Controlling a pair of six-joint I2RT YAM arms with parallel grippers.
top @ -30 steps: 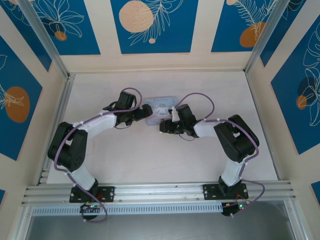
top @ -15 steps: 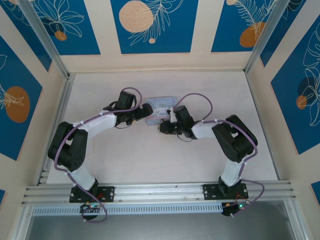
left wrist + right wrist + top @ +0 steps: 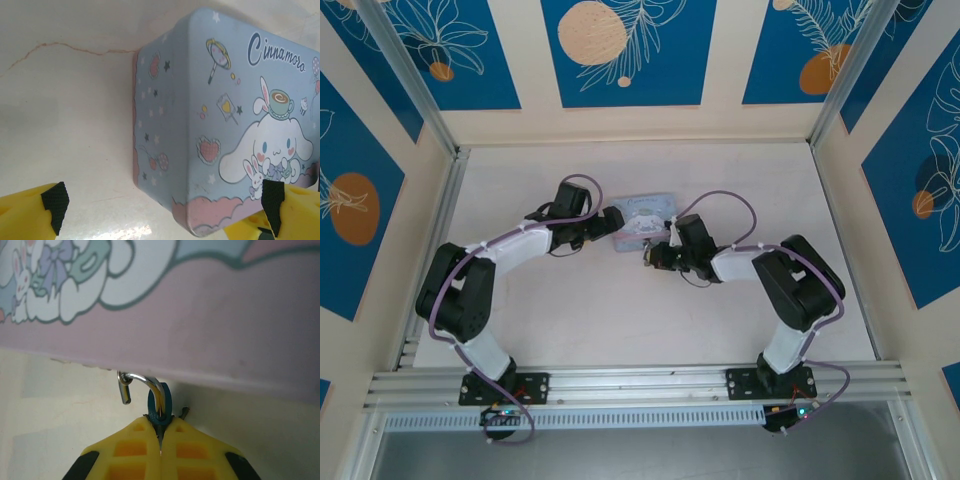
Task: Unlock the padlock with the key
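The padlock (image 3: 159,407) is a small dark blue body pinched between my right gripper's yellow fingertips, right gripper (image 3: 160,432) shut on it. Its silver shackle (image 3: 145,380) curves up and left to the lower edge of the pale blue cartoon tin box (image 3: 200,315), its free end hanging loose. From above, the right gripper (image 3: 651,256) sits at the box's near side. My left gripper (image 3: 167,210) is open, its fingers straddling a corner of the box (image 3: 210,125); in the top view the left gripper (image 3: 611,222) stands at the box's left end. The key is hidden.
The tin box (image 3: 645,213) lies mid-table between both arms. A small dark stub (image 3: 184,412) pokes out beside the right fingertip. A thin crack line (image 3: 75,47) runs across the pale table surface left of the box.
My right gripper's jaws have closed onto the padlock, and the right forearm has shifted slightly right. The left arm and the box have not moved.
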